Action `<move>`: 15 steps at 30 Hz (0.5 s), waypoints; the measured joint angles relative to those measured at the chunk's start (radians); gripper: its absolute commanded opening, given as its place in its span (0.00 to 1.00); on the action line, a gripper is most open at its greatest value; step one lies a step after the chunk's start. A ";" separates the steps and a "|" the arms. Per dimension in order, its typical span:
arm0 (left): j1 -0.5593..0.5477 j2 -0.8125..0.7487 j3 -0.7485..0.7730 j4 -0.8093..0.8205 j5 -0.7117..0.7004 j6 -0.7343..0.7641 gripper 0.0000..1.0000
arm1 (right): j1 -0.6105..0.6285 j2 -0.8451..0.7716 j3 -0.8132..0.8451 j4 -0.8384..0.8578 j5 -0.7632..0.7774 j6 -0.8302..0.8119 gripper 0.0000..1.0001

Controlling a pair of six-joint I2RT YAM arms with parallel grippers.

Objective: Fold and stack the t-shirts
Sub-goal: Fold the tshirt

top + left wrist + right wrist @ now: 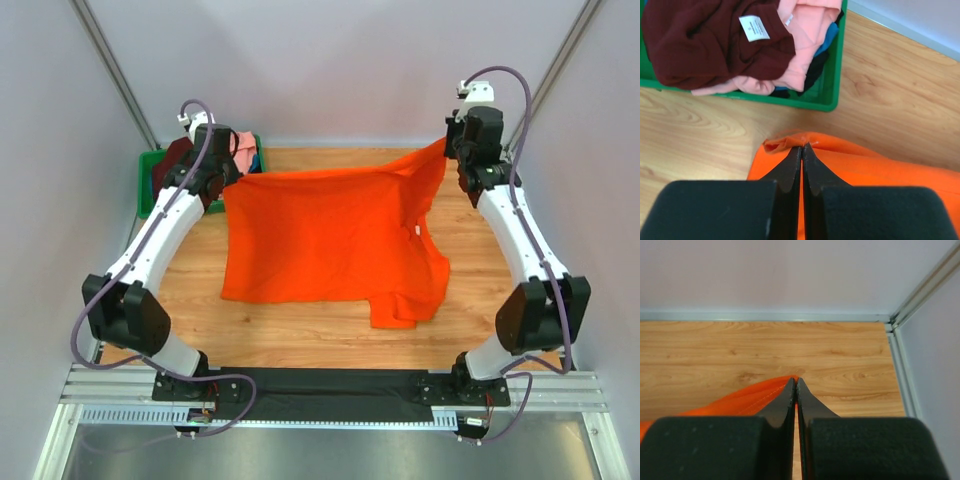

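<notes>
A bright orange t-shirt (pixel 330 240) hangs stretched between both arms above the wooden table, its lower part draped on the wood. My left gripper (pixel 803 146) is shut on the shirt's left corner (pixel 785 142). My right gripper (pixel 796 381) is shut on the far right corner (pixel 740 399), held up near the back wall. From above, the left gripper (pixel 228 182) and the right gripper (pixel 447 148) sit at the shirt's two top corners. A dark maroon t-shirt (pixel 710 45) with a white neck label and a light pink t-shirt (pixel 800 45) lie crumpled in the bin.
The green plastic bin (pixel 832 75) stands at the back left corner (pixel 148 190), close to my left gripper, with blue and black cloth (pixel 826 44) under the pink shirt. Grey walls and a metal rail (pixel 902 365) close in the back and right sides.
</notes>
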 measured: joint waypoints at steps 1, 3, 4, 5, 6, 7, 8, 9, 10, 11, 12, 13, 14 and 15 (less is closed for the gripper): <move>0.015 0.023 0.000 0.025 0.006 0.010 0.00 | -0.007 0.040 0.000 0.023 -0.022 0.009 0.00; 0.042 0.070 0.004 0.062 0.028 0.026 0.00 | -0.017 0.092 0.000 0.050 -0.050 0.027 0.00; 0.050 0.090 0.009 0.071 0.039 0.030 0.00 | -0.021 0.116 0.000 0.062 -0.065 0.040 0.00; 0.060 0.116 0.013 0.085 0.053 0.034 0.00 | -0.026 0.140 0.000 0.069 -0.077 0.053 0.00; 0.068 0.138 0.015 0.098 0.066 0.037 0.00 | -0.028 0.160 0.000 0.075 -0.087 0.066 0.00; 0.074 0.158 0.015 0.106 0.077 0.040 0.00 | -0.030 0.177 0.000 0.079 -0.094 0.080 0.00; 0.077 0.171 0.015 0.111 0.087 0.042 0.00 | -0.032 0.188 -0.006 0.085 -0.103 0.094 0.00; 0.082 0.186 0.015 0.116 0.097 0.043 0.00 | -0.034 0.195 -0.018 0.090 -0.112 0.109 0.00; 0.083 0.197 0.013 0.122 0.104 0.045 0.00 | -0.036 0.197 -0.031 0.095 -0.120 0.126 0.00; 0.087 0.203 0.010 0.129 0.112 0.046 0.00 | -0.039 0.197 -0.042 0.097 -0.126 0.137 0.00; 0.088 0.204 0.002 0.135 0.119 0.047 0.00 | -0.042 0.198 -0.055 0.100 -0.132 0.151 0.00; 0.089 0.204 -0.006 0.141 0.124 0.048 0.00 | -0.047 0.199 -0.066 0.103 -0.136 0.164 0.00; 0.089 0.204 -0.016 0.148 0.129 0.049 0.00 | -0.053 0.201 -0.078 0.102 -0.140 0.176 0.00; 0.089 0.204 -0.024 0.153 0.135 0.050 0.00 | -0.060 0.202 -0.088 0.100 -0.143 0.187 0.00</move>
